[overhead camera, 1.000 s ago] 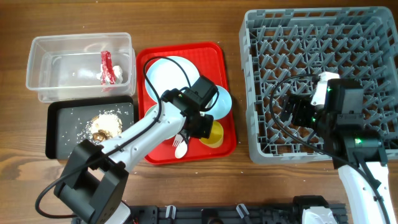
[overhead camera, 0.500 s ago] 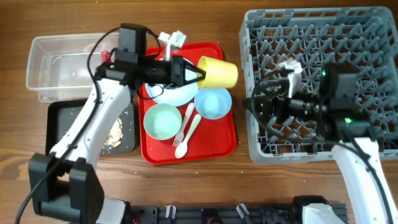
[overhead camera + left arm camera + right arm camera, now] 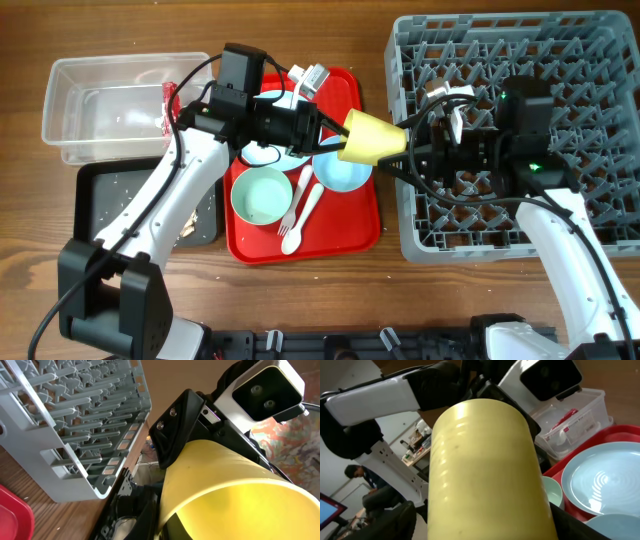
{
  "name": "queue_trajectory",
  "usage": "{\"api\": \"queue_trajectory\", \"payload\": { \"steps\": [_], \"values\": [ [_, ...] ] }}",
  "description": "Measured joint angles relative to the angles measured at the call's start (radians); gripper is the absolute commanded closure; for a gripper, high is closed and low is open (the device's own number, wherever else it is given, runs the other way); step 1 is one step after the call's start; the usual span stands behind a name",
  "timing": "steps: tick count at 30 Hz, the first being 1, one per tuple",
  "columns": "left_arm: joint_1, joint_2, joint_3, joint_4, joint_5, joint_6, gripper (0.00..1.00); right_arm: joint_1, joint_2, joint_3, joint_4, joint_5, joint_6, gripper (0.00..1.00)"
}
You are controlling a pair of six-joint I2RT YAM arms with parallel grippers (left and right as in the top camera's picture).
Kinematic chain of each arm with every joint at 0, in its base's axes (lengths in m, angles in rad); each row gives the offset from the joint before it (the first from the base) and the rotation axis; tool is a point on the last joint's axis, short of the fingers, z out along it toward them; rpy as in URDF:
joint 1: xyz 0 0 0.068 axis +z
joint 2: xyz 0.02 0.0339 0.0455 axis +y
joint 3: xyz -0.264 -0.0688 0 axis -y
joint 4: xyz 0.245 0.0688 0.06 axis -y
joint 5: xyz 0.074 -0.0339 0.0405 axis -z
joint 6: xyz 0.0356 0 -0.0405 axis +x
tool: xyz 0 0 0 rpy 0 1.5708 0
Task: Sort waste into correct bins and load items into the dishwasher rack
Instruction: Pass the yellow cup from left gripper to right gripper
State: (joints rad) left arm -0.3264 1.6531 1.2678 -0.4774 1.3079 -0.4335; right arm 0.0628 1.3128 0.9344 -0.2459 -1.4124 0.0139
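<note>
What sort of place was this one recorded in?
Likely a robotics lab staged as a dish-clearing station: a grey dishwasher rack and red serving tray sit on a wooden table, while the right wrist view shows a person near a monitor.

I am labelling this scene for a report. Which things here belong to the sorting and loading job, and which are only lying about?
Job: yellow cup, grey rack, clear tub, black tray, red wrapper, blue plate, blue bowl, green bowl, fork, spoon.
Only there: red serving tray, wooden table.
</note>
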Motion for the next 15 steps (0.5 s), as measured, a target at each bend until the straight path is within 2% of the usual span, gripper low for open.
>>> {"api": "queue_trajectory", "payload": {
  "steps": [5, 8, 9, 10, 12, 13, 15],
  "values": [
    [0.0, 0.0, 0.0, 0.0, 0.003, -0.01, 0.96, 0.002, 0.0, 0.0, 0.016, 0.021, 0.019, 0.34],
    [0.0, 0.0, 0.0, 0.002, 0.002, -0.011, 0.95, 0.004, 0.0, 0.0, 0.02, 0.034, 0.035, 0.35],
    [0.0, 0.0, 0.0, 0.002, -0.001, -0.011, 0.69, 0.005, 0.0, 0.0, 0.02, 0.042, 0.039, 0.35],
    [0.0, 0.0, 0.0, 0.002, -0.005, -0.011, 0.54, 0.006, 0.0, 0.0, 0.02, 0.049, 0.04, 0.36],
    [0.0, 0.0, 0.0, -0.016, -0.056, -0.007, 0.49, 0.01, 0.001, 0.0, 0.019, 0.141, 0.042, 0.38],
    [-0.002, 0.0, 0.002, -0.043, -0.111, -0.006, 0.4, 0.009, 0.001, 0.0, 0.016, 0.183, 0.042, 0.38],
    [-0.002, 0.0, 0.002, -0.118, -0.33, 0.003, 0.33, 0.009, 0.002, 0.0, -0.013, 0.299, 0.042, 0.38]
  ]
}}
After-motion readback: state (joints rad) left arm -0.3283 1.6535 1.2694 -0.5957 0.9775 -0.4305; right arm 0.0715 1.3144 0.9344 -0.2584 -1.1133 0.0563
